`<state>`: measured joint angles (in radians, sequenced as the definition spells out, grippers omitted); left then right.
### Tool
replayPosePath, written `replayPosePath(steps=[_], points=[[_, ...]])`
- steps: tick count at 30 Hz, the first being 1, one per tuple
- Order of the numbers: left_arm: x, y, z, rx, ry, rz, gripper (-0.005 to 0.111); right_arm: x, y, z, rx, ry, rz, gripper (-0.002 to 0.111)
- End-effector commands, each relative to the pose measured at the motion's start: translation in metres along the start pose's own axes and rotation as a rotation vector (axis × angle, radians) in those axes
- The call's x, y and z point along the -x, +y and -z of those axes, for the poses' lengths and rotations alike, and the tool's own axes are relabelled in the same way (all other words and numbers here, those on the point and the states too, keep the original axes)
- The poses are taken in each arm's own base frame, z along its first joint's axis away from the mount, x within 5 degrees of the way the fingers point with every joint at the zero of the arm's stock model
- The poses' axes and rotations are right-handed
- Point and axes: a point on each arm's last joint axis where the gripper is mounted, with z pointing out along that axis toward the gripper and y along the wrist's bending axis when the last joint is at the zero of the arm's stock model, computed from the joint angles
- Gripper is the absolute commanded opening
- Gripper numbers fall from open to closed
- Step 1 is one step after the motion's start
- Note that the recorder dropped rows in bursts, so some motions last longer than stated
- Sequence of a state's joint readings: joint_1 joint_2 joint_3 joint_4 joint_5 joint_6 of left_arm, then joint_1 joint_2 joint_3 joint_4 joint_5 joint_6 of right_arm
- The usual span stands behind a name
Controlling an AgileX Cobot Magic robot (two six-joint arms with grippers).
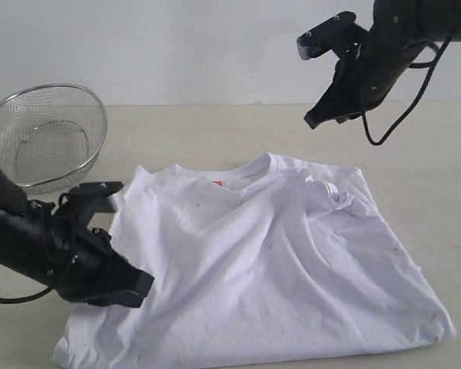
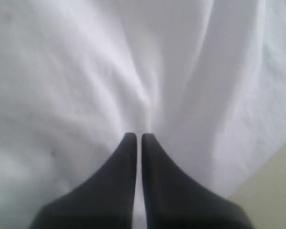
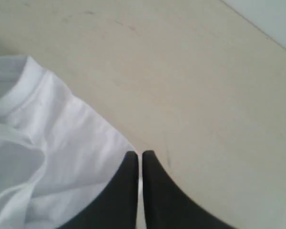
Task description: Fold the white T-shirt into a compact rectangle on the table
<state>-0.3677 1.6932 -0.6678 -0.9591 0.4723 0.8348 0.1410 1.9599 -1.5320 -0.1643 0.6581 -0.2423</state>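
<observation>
1. Two black robot arms work over a white cotton short-sleeved T-shirt point(image 1: 276, 261) lying on a wide pale beige worktop point(image 1: 422, 154), its ribbed neck toward the far edge and a small orange tag point(image 1: 217, 183) showing inside the collar
2. No sleeves stick out, so the sides seem folded in; bunched creases point(image 1: 330, 192) sit near the right shoulder, and no lettering shows
3. Low at the shirt's left edge, the left arm point(image 1: 54, 246) has its jaws pressed together with the tips on the cloth; its wrist view shows white fabric point(image 2: 86, 71) all round them, and whether any is caught between them cannot be told
4. High above the worktop's far right, the right arm point(image 1: 369, 61) has its jaws pressed together, holding nothing; its wrist view shows the shirt's edge point(image 3: 52, 138) beside bare worktop point(image 3: 190, 71)
5. Beyond the left arm, apart from the shirt, stands a round wire-mesh metal basket point(image 1: 46, 134)
6. Likely step: starting the next fold. To do it well, flatten the shoulder creases first, spread both jaws, pinch matching points on one edge through all layers, lift only slightly, and carry the edge across evenly so the rectangle comes out square
</observation>
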Motion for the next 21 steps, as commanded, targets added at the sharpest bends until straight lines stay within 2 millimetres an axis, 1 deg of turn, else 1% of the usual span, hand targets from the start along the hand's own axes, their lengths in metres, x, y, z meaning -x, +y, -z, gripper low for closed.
replayPosePath(steps=[1,4,6,10,12,13,14,15,16,17,19,21], points=[[0.011,0.000,0.018,0.080,-0.144,-0.013,0.005,-0.014,-0.019,0.024,-0.049,0.131,-0.027,0.000],[0.031,0.005,0.024,0.155,-0.255,-0.014,0.005,-0.031,-0.018,0.022,-0.001,0.298,0.025,0.000],[0.044,0.006,0.022,0.166,-0.282,-0.024,0.005,-0.039,-0.013,0.018,0.042,0.368,0.063,0.000],[0.069,0.005,0.008,0.127,-0.261,-0.042,0.005,-0.047,-0.001,0.012,0.137,0.382,0.042,0.000],[0.078,0.006,-0.001,0.108,-0.241,-0.051,0.005,-0.052,0.005,0.012,0.188,0.416,0.028,0.002],[0.085,0.008,-0.010,0.100,-0.227,-0.049,0.005,-0.056,0.011,0.014,0.247,0.465,0.009,0.009],[0.087,0.010,-0.015,0.098,-0.215,-0.046,0.005,-0.058,0.013,0.015,0.278,0.483,0.001,0.015],[0.087,0.013,-0.024,0.094,-0.192,-0.041,0.005,-0.057,0.019,0.017,0.336,0.489,-0.019,0.027],[0.087,0.015,-0.029,0.091,-0.178,-0.037,0.005,-0.056,0.023,0.018,0.373,0.477,-0.033,0.033],[0.085,0.017,-0.036,0.089,-0.154,-0.030,0.005,-0.053,0.027,0.018,0.414,0.452,-0.052,0.043],[0.082,0.020,-0.044,0.088,-0.129,-0.023,0.005,-0.050,0.026,0.016,0.400,0.416,-0.058,0.052],[0.081,0.021,-0.047,0.088,-0.120,-0.020,0.005,-0.045,0.023,0.012,0.373,0.353,-0.045,0.059]])
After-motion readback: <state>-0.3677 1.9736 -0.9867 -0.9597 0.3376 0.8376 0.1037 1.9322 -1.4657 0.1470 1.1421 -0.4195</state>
